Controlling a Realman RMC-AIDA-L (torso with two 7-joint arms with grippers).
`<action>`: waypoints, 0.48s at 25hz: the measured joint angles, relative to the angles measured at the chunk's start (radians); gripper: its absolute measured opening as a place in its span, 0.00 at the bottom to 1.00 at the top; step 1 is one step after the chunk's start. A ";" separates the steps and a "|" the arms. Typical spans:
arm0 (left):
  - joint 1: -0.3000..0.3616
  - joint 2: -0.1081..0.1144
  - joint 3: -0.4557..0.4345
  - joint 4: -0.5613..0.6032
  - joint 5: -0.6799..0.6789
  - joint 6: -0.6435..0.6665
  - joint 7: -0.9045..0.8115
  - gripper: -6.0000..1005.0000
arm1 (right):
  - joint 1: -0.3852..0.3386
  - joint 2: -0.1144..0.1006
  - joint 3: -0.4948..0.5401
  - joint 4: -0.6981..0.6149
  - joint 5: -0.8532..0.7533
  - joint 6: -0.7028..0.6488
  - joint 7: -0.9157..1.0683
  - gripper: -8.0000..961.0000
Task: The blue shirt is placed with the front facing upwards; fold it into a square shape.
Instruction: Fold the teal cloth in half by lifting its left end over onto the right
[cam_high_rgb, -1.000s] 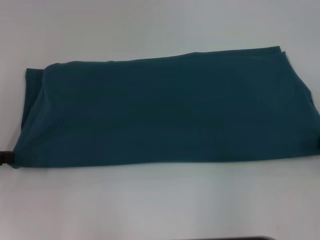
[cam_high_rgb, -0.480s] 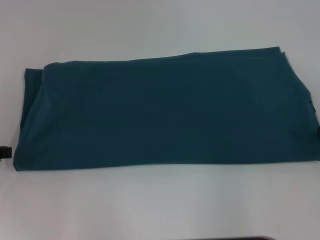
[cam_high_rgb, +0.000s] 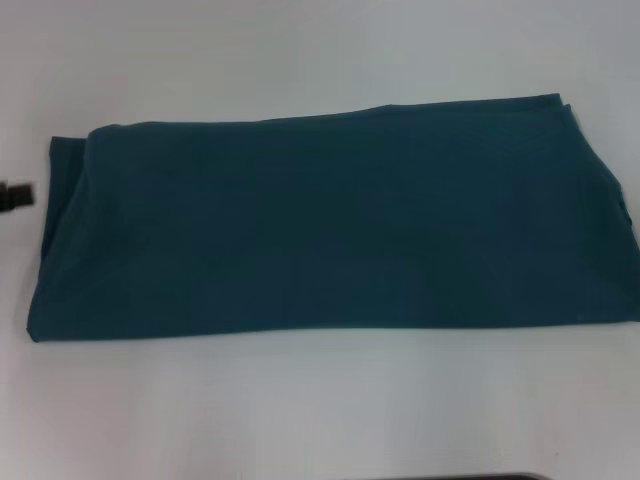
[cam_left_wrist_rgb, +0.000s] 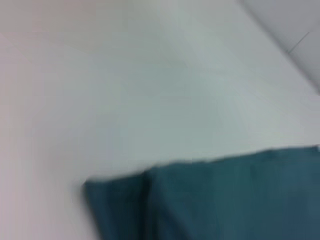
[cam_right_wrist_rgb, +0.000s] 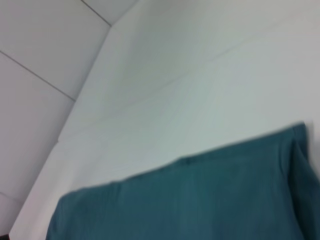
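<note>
White table (cam_high_rgb: 320, 60), folded blue shirt (cam_high_rgb: 330, 220)

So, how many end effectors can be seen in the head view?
1: the left end effector, partly visible beside the blue shirt at its left end. The right one is out of view.

The shirt (cam_high_rgb: 330, 220) lies flat on the table (cam_high_rgb: 320, 410), folded into a long band running from 9 o'clock to 3 o'clock across the middle of the head view, its 3 o'clock end passing out of view. Bare table lies at 12 and at 6. The left gripper (cam_high_rgb: 15, 195) sits at 9 o'clock, just beside the shirt's end, apart from it.
</note>
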 joint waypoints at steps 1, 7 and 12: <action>-0.016 -0.011 0.000 0.005 -0.015 -0.008 0.013 0.40 | 0.009 0.000 0.000 0.002 0.002 -0.010 0.009 0.51; -0.070 -0.071 0.002 0.010 -0.029 -0.077 0.049 0.63 | 0.051 -0.003 -0.020 0.005 -0.010 -0.103 0.087 0.68; -0.094 -0.089 0.019 0.041 -0.031 -0.099 0.062 0.66 | 0.069 -0.015 -0.063 0.007 -0.076 -0.165 0.161 0.68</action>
